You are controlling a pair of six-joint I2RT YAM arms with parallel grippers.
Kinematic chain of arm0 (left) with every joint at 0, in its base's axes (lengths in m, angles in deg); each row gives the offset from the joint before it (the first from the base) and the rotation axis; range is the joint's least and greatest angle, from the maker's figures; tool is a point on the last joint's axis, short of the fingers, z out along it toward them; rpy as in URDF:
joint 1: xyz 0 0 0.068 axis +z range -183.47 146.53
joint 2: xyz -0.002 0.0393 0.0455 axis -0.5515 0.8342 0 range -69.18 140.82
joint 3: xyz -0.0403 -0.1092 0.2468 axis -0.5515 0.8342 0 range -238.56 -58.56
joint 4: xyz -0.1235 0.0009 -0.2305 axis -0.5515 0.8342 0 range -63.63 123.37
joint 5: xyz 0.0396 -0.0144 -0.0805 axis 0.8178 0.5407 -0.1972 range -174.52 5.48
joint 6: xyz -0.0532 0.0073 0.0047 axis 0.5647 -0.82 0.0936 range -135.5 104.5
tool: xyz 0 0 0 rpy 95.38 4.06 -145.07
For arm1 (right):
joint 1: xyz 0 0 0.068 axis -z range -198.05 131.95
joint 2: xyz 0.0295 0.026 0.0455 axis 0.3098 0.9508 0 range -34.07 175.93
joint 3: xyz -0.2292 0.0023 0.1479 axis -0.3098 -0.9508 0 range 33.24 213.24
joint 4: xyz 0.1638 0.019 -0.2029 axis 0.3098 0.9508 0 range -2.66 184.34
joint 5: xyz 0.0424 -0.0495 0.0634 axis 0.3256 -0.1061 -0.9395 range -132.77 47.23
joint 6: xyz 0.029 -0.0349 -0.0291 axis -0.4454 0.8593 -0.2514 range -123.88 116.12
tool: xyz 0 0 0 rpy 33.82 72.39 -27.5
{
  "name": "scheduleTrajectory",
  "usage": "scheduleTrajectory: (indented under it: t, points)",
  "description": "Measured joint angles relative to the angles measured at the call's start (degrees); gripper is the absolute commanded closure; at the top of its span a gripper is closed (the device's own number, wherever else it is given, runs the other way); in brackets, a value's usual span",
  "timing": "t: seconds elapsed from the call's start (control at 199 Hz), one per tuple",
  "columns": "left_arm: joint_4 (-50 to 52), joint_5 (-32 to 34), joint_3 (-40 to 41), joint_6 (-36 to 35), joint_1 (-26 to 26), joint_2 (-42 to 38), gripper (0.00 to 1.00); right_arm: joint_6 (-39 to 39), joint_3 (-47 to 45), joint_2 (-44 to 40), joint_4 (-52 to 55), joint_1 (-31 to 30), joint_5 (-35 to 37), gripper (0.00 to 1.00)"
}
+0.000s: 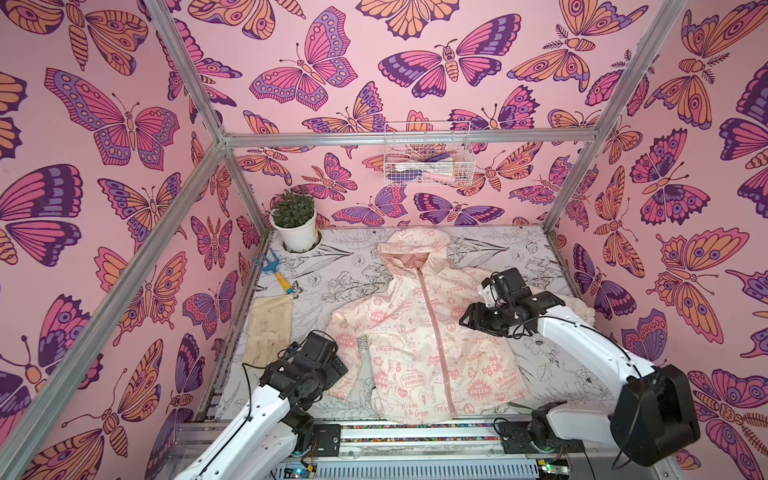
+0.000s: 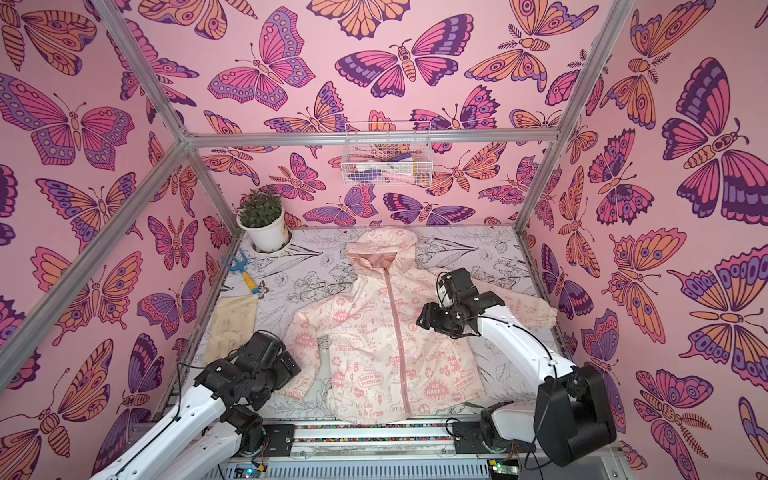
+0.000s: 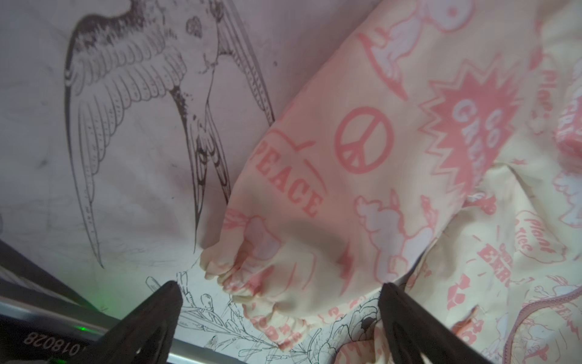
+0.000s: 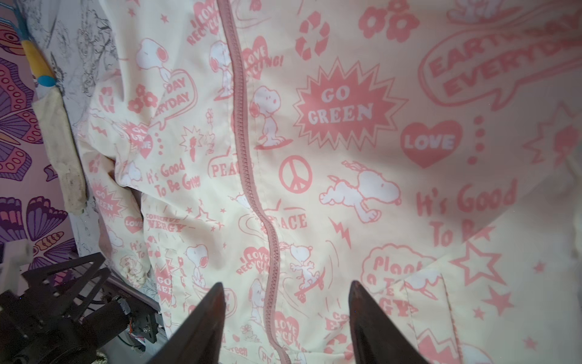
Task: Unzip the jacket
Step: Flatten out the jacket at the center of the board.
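Note:
The jacket (image 1: 399,345) (image 2: 365,345) lies flat on the table, hood toward the back wall. Its pink zipper (image 1: 432,324) (image 4: 244,135) is closed along the whole front. My left gripper (image 1: 337,372) (image 3: 280,285) hovers at the left sleeve's gathered cuff (image 3: 252,283), jaws wide apart and holding nothing. My right gripper (image 1: 464,319) (image 4: 286,283) hangs above the jacket's right chest, open. In the right wrist view the zipper runs between its fingers (image 4: 214,315) without touching them. The zipper pull is not visible in the wrist views.
A potted plant (image 1: 295,224) stands in the back left corner. A blue and yellow hand rake (image 1: 276,274) and a cream cloth (image 1: 268,328) lie along the left edge. A wire basket (image 1: 428,153) hangs on the back wall. Metal frame posts (image 1: 582,158) border the table.

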Motion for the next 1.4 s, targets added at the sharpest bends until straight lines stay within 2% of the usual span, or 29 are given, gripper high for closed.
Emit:
scheduleTrajectory:
  t: [0.085,0.166,0.226,0.281,0.512,0.632,0.757,0.868,0.983,1.018,1.043,1.058,1.103,1.118,1.234,1.304,1.399]
  points:
    - [-0.8,0.2,1.1,2.2,-1.2,1.7,0.09,-0.9,0.0,-2.7,0.8,-0.9,0.9,0.42]
    - [-2.6,0.8,1.8,4.0,-2.0,3.7,0.23,-1.4,0.0,-4.7,1.3,-1.4,1.5,0.43]
    - [-4.9,1.2,2.7,4.9,-2.4,5.3,0.25,-1.7,0.0,-5.8,1.9,-1.5,1.9,0.43]
    - [-6.5,1.8,3.4,5.8,-2.8,7.1,0.32,-1.8,0.0,-6.3,2.5,-1.5,2.4,0.43]
    - [-13.4,6.3,2.5,8.5,-5.4,13.7,0.88,0.2,2.4,-3.9,5.8,-1.5,4.8,0.46]
    - [-11.7,9.5,-0.9,6.3,-5.6,14.8,1.0,2.0,4.7,0.9,5.9,-1.5,5.2,0.47]
    - [-6.3,15.5,-11.8,1.5,-4.0,14.8,1.0,4.1,7.9,8.0,5.9,-1.5,5.3,0.48]
    - [-2.9,20.0,-20.7,-5.2,1.6,14.6,1.0,5.2,9.2,12.5,5.1,-1.0,4.8,0.48]
    - [-0.8,23.0,-24.4,-12.7,9.7,14.4,1.0,5.5,9.5,15.3,4.0,0.4,4.2,0.46]
    - [-0.4,23.5,-24.7,-14.9,12.1,14.5,0.98,5.5,9.6,16.0,3.7,0.8,4.0,0.45]
    - [0.0,23.6,-24.9,-16.3,13.7,14.6,0.92,5.5,9.7,16.4,3.5,1.0,3.8,0.45]
    - [0.1,23.8,-24.9,-17.1,14.7,14.8,0.83,5.5,9.8,16.7,3.3,1.2,3.7,0.44]
    - [0.4,23.7,-24.9,-19.7,18.1,15.2,0.45,5.5,10.1,17.2,3.0,1.6,3.3,0.42]
    - [0.4,23.7,-24.9,-20.5,19.2,15.4,0.36,5.4,10.1,17.2,3.0,1.6,3.3,0.42]
    - [0.1,21.6,-25.3,-25.6,29.0,17.1,0.02,5.5,11.7,17.3,3.0,1.9,3.3,0.39]
    - [0.1,20.1,-27.0,-28.5,33.1,18.8,0.0,5.5,12.6,17.2,2.8,2.3,3.3,0.38]
    - [-0.3,17.8,-31.4,-32.8,34.5,21.2,0.0,5.5,12.8,16.8,2.5,4.5,3.4,0.38]
